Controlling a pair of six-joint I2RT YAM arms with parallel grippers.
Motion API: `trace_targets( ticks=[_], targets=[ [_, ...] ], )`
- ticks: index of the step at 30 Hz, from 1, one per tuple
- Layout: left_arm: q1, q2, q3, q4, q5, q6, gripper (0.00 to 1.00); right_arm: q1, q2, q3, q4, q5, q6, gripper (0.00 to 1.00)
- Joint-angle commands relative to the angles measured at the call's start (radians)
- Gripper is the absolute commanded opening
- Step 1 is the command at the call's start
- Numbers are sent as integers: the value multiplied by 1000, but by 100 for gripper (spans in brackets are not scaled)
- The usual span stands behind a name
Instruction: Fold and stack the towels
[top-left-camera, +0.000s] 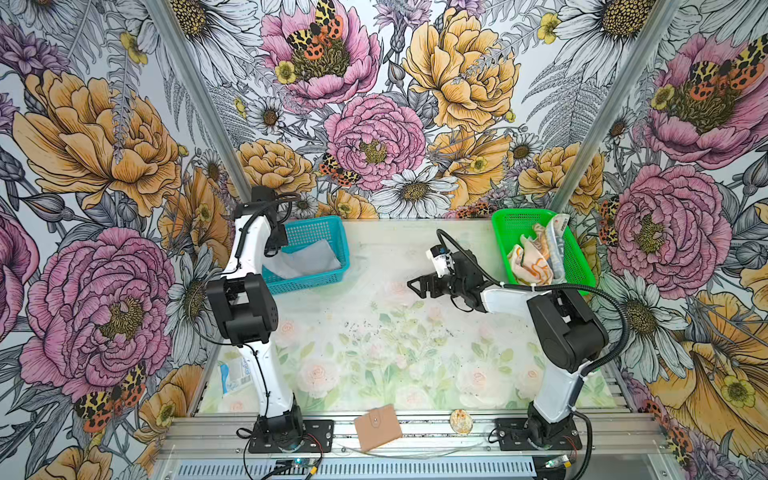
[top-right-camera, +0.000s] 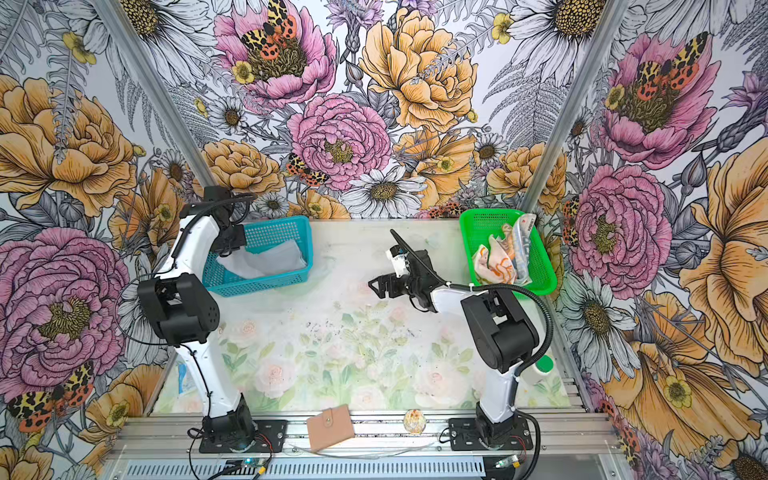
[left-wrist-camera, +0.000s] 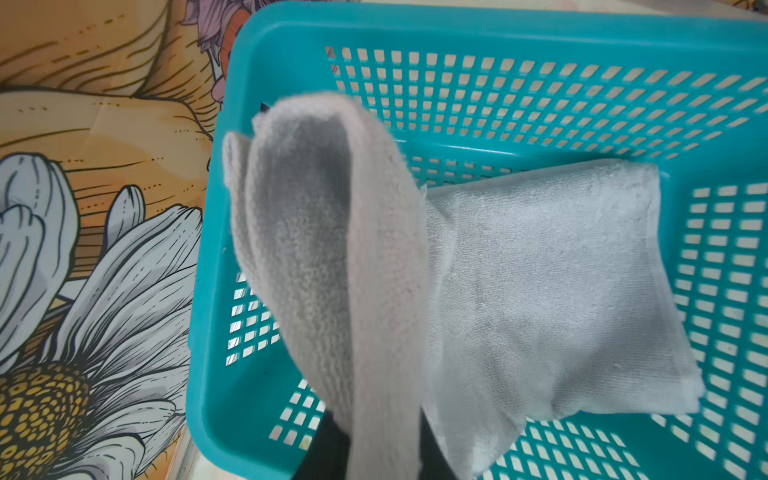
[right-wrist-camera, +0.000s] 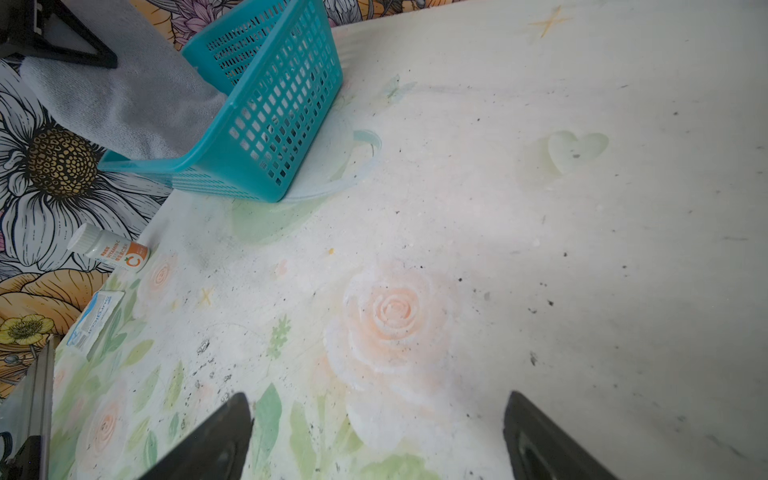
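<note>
Grey terry is lying in the teal plastic mesh basket (top-left-camera: 303, 284) (top-right-camera: 257, 284) at the desk's far-left corner in both top views. The large plain light grey towel (top-left-camera: 309, 259) (top-right-camera: 272, 259) is resting folded on the basket floor, with one end rising to the left gripper (top-left-camera: 275, 249) over the basket's left end. The right gripper (top-left-camera: 415, 286) is hovering, jaws spread, over the middle of the pale flower-printed desk (top-left-camera: 374, 332). The orange-and-cream flowered towel (top-left-camera: 532, 259) and the beige-orange-blue lettered towel (top-left-camera: 557, 245) are lying crumpled in the green plastic mesh basket (top-left-camera: 500, 245) at the far-right corner. In the left wrist view, the left gripper (left-wrist-camera: 376, 457) is pinching a raised strip of the grey towel. In the right wrist view, the right gripper (right-wrist-camera: 374, 436) is holding its fingers (right-wrist-camera: 216, 440) wide apart above the desk, gripping nothing.
</note>
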Motion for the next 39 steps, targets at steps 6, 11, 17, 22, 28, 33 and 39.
trace_targets(
  ticks=[6,11,17,22,28,33,39],
  targets=[
    [14,-26,29,-5,-39,-78,31,9,23,31,5,-23,-10,96],
    [17,-102,-32,2,-111,-175,55,9,24,33,6,-25,-11,96],
    [-39,-279,-166,169,-223,-243,60,11,24,32,6,-27,-11,96],
    [-142,-254,-170,210,-226,-212,62,12,22,32,3,-25,-15,96],
    [-213,-84,-163,215,-115,-274,63,12,22,33,3,-25,-17,96],
    [-242,-2,-141,256,-56,-344,65,12,24,34,3,-25,-17,96],
    [-263,83,-112,305,-5,-446,68,14,25,35,1,-28,-15,96]
  ],
)
